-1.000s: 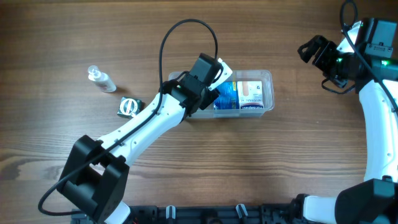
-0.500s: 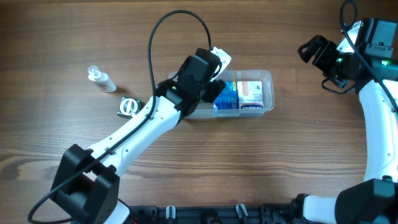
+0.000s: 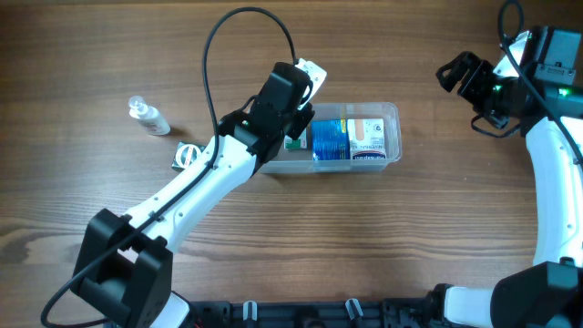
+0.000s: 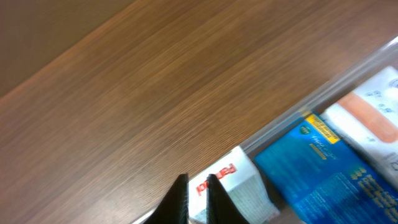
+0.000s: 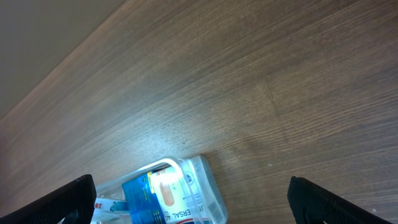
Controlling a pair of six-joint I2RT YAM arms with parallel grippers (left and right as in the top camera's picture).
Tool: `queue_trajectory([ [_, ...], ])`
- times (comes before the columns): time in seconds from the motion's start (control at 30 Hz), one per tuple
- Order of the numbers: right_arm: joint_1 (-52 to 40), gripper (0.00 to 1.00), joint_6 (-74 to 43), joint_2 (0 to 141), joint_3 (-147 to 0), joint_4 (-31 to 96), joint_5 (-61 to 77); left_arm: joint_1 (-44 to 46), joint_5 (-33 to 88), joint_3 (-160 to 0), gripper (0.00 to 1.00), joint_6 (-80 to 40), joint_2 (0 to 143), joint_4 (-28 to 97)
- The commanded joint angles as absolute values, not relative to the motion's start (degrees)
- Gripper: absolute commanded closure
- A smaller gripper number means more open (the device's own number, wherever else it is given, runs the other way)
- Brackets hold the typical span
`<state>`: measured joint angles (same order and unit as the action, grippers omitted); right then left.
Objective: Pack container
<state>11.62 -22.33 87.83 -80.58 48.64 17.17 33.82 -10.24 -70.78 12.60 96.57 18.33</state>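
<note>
The clear container (image 3: 395, 137) lies mid-table with a blue box (image 3: 330, 142) and a white plaster box (image 3: 372, 137) inside. My left gripper (image 3: 293, 98) hangs over its left end. In the left wrist view its jaws (image 4: 198, 178) are shut with nothing between them, just above a white box with red lettering (image 4: 235, 182) that lies in the container's left end, next to the blue box (image 4: 323, 168). My right gripper (image 3: 460, 76) is raised at the far right, open and empty. Its wrist view looks down on the container (image 5: 211, 186) from afar.
A small clear bottle (image 3: 148, 116) lies at the left of the table. A small dark packet with a round white face (image 3: 189, 157) sits between it and the container, beside my left arm. Bare wood surrounds the container on the far and near sides.
My left gripper was half open, then shut empty, and its arm has swung slightly left and back over the container's left end. The right arm has not moved.
</note>
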Motion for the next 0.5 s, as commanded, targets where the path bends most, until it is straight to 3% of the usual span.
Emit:
queue_trajectory([
  [0.0, 11.60, 0.00, -22.65, 86.41, -80.66, 48.42, 18.09, 33.47, -4.54, -71.64, 0.95, 11.90, 98.32, 17.47],
  [0.47, 11.60, 0.00, -22.68, 86.41, -80.66, 48.42, 18.06, 32.73, -4.14, -71.64, 0.96, 10.00, 100.18, 21.58],
])
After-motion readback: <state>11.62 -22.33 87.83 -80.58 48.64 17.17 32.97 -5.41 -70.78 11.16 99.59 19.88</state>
